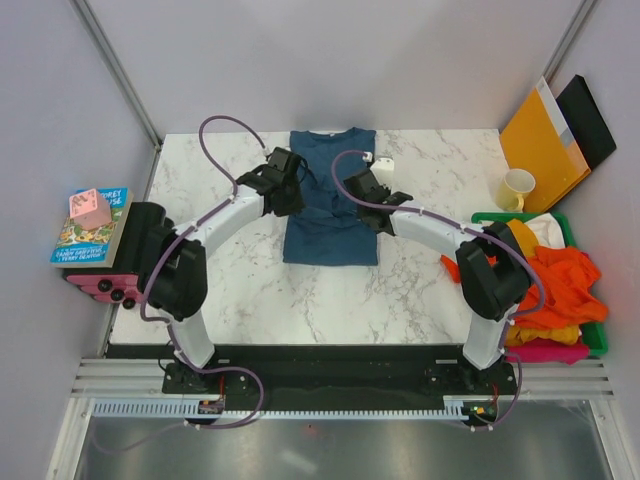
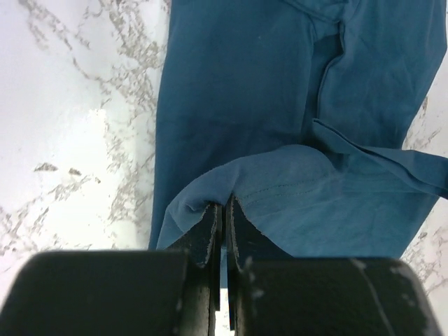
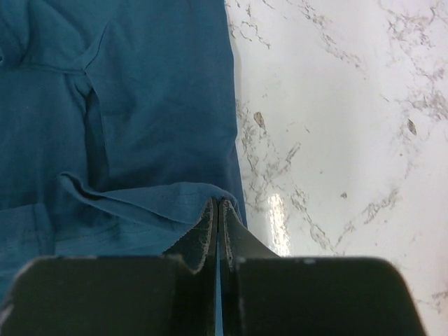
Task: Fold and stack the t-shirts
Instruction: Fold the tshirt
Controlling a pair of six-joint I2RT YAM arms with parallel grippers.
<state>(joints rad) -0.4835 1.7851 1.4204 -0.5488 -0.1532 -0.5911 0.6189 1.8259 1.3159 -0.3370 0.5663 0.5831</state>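
A dark teal-blue t-shirt (image 1: 331, 215) lies on the marble table (image 1: 250, 290), sides folded in, collar at the far edge. My left gripper (image 1: 287, 195) is shut on the shirt's left edge; in the left wrist view the cloth (image 2: 294, 189) drapes from the closed gripper (image 2: 224, 204). My right gripper (image 1: 368, 205) is shut on the right edge; in the right wrist view the hem (image 3: 140, 199) hangs from the closed gripper (image 3: 218, 203). More t-shirts, orange (image 1: 560, 280), yellow and pink, lie heaped in a green bin (image 1: 600, 335) at the right.
A yellow mug (image 1: 515, 189), an orange paper envelope (image 1: 543, 145) and a dark folder (image 1: 590, 120) stand at the back right. A small white part of my right arm shows by the shirt's right shoulder. Books with a pink object (image 1: 90, 225) sit left of the table.
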